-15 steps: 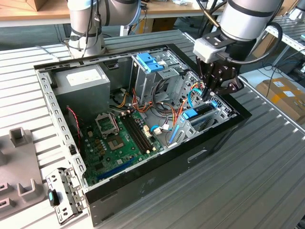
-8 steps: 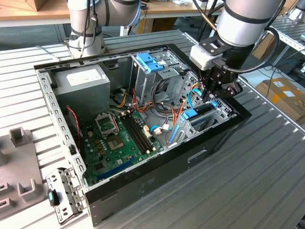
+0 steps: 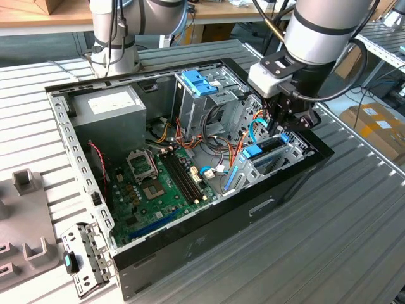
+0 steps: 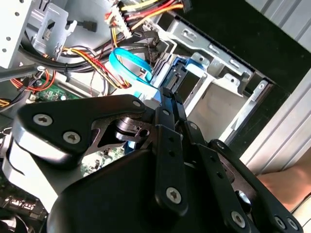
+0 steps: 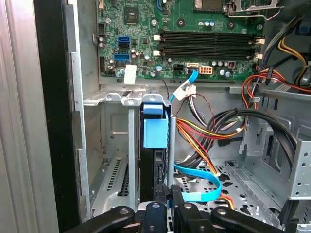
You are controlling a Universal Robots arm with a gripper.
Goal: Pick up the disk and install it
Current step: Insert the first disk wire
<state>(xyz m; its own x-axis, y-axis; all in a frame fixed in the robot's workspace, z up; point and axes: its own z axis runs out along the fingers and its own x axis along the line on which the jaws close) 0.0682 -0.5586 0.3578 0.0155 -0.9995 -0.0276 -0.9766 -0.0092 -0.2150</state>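
As arm point(image 3: 323, 25) leans down (steeply), disk point(image 5: 154, 133) sits slotted.

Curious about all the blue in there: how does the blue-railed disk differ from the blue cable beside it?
The disk is a rigid, flat slab, dark with blue rails; the blue cable is a thin, flexible ribbon. The disk stands on edge, slotted in a metal cage; the cable curves loosely outside it. Both show bright blue.

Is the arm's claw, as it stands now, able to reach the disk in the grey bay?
Probably yes. The claw sits right at the near end of the disk, the grey bay is open on that side, and the blue cable curves past beside the disk, not across it.
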